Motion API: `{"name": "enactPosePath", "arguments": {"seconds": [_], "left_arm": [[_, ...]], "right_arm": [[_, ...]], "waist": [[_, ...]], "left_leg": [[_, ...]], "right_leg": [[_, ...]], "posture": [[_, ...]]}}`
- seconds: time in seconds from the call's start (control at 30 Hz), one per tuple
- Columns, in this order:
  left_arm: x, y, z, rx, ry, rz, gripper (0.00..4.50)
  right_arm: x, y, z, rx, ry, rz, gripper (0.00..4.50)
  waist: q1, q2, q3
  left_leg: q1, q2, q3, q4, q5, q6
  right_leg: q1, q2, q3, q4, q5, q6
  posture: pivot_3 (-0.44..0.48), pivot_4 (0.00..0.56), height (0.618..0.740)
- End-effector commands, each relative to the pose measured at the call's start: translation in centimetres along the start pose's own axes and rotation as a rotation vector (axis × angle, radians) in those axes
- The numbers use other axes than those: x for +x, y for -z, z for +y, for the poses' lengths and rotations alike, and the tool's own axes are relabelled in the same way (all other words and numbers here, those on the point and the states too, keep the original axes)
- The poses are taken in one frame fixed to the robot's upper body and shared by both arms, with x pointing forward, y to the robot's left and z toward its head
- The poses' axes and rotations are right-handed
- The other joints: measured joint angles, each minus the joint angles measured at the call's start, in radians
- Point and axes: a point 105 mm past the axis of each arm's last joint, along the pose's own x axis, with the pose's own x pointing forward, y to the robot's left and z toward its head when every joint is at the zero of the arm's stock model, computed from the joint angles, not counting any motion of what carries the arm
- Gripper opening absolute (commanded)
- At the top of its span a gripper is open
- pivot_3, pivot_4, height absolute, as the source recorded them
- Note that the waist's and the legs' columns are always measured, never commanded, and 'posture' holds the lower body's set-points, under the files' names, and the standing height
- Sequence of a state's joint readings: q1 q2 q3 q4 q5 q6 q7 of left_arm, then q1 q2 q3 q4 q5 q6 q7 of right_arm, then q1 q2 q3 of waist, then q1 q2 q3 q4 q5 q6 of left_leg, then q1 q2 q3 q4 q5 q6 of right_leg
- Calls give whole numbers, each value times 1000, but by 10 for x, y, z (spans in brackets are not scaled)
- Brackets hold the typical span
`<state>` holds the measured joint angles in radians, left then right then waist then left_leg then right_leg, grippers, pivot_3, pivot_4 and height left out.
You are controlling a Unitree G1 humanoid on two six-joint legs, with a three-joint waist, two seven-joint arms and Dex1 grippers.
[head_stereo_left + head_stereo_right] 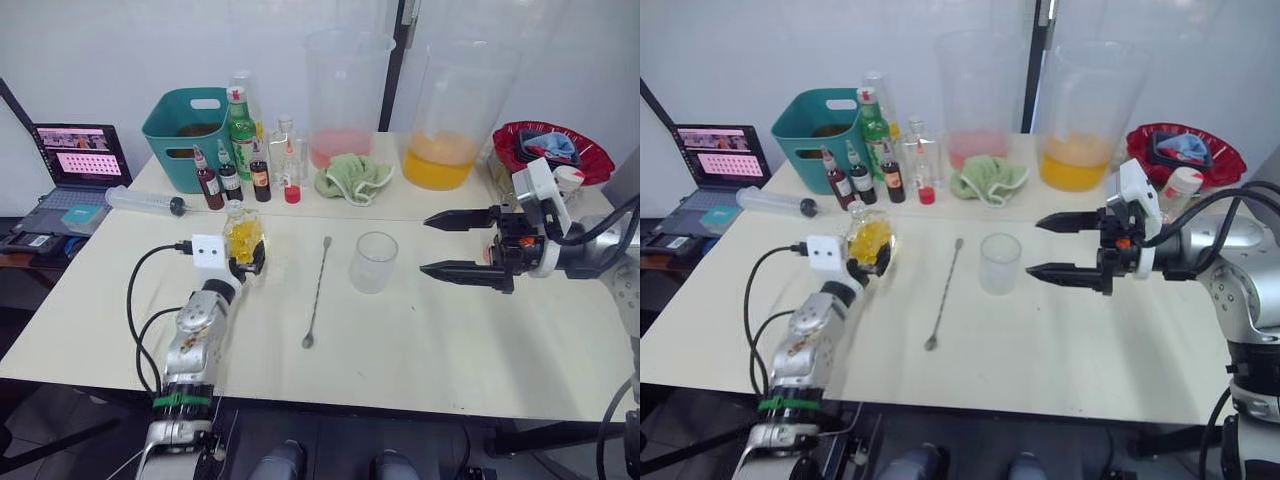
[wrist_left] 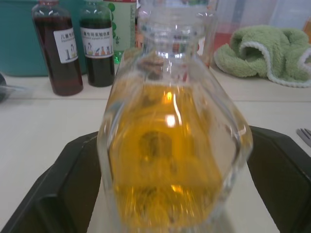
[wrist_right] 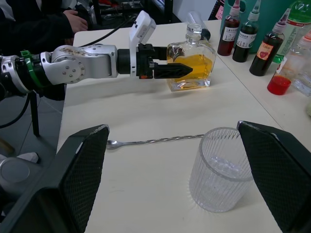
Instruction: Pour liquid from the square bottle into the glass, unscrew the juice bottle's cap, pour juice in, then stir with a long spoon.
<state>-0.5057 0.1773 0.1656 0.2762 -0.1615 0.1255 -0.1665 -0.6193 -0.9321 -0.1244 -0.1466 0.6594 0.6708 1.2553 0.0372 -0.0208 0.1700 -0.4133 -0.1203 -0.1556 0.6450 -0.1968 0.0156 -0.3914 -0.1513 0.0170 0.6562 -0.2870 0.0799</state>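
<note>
Amber liquid is glowing inside the square bottle (image 1: 243, 236), which is standing upright on the table (image 1: 430, 350) with the left gripper (image 3: 171, 69) reaching in around it; its jaws are sitting either side of the glass body, and they are still closing on it, not squeezing yet. The bottle is being taken low on its flat sides, I'd guess so it won't twist when it is tipped. Across the table the right gripper (image 1: 440, 245) is hovering with its jaws spread wide apart and holding nothing, their tips pointing at the glass (image 1: 373, 262), which is standing just in front of them, not yet between them. That reads to me as getting ready to steady the glass for the pour. The long spoon (image 1: 317, 293) is lying flat between the bottle and the glass, waiting for the stirring at the end. Well beyond the left jaws, the small dark sauce bottles (image 1: 231, 174) and a green cloth (image 1: 352, 177) are sitting out of the way.
</note>
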Motion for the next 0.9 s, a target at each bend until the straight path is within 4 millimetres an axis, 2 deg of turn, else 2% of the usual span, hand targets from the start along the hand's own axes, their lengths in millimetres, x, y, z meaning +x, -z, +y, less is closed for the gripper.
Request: {"name": "enactPosePath", "arguments": {"seconds": [0.03, 0.07, 0.27, 0.43, 0.53, 0.6, 0.7, 0.8, 0.9], "left_arm": [[6, -13, -2, 34, -2, -50, 3053], [6, -13, -1, 39, -7, -53, 2797], [4, -21, 5, 37, -30, -91, 2798], [-4, -55, 6, 36, 18, -236, 2798], [-20, -81, 19, 91, 142, -307, 2798], [-25, -87, 21, 106, 190, -312, 2798], [-45, -105, 23, 124, 398, -316, 2798], [-59, -118, 20, 123, 578, -291, 2798], [-75, -121, 7, 132, 787, -221, 2798]], "right_arm": [[-2, -12, -1, -60, 12, -20, 4500], [-2, -12, -2, -60, 14, -21, 4500], [-2, -11, -2, -60, 20, -18, 4500], [0, -12, -1, -49, 11, -29, 4500], [0, -13, 3, -25, -21, -34, 4500], [-1, -13, 4, -17, -30, -35, 4500], [-2, -12, 9, 13, -65, -29, 4500], [-2, -12, 15, 42, -94, -30, 4500], [-3, -10, 20, 55, -103, -26, 4500]], "waist": [[0, 0, 0], [0, 0, 0], [0, 0, 0], [-4, -2, 1], [-19, -7, 4], [-30, -7, 4], [-38, -7, 4], [-43, -7, 4], [-43, -7, 4]], "left_leg": [[0, 0, 0, 0, 0, 0], [0, 0, 0, 0, 0, 0], [-1, 0, -1, 0, 0, 0], [-3, 0, -1, 0, 0, 0], [-11, 0, -1, 2, 1, -2], [-15, 0, -1, 2, 6, -9], [-17, 0, -1, 2, 6, -9], [-17, 0, -2, 1, 5, -8], [-17, 0, -3, 1, 3, -4]], "right_leg": [[0, 0, 0, 0, 0, 0], [-1, 0, 0, 1, 0, 0], [-2, 0, 0, 1, 1, 0], [-4, 0, 0, 1, 1, 0], [-15, 0, 0, 8, 3, -2], [-20, 0, 0, 9, 4, -4], [-22, 0, 0, 8, 4, -4], [-22, 0, 0, 8, 5, -4], [-22, 0, -1, 8, 5, -4]], "posture": [[0, 150, 740], [0, 150, 740], [0, 150, 740], [0, 150, 740], [0, 150, 740], [0, 150, 740], [0, 150, 740], [0, 150, 740], [0, 150, 740]]}}
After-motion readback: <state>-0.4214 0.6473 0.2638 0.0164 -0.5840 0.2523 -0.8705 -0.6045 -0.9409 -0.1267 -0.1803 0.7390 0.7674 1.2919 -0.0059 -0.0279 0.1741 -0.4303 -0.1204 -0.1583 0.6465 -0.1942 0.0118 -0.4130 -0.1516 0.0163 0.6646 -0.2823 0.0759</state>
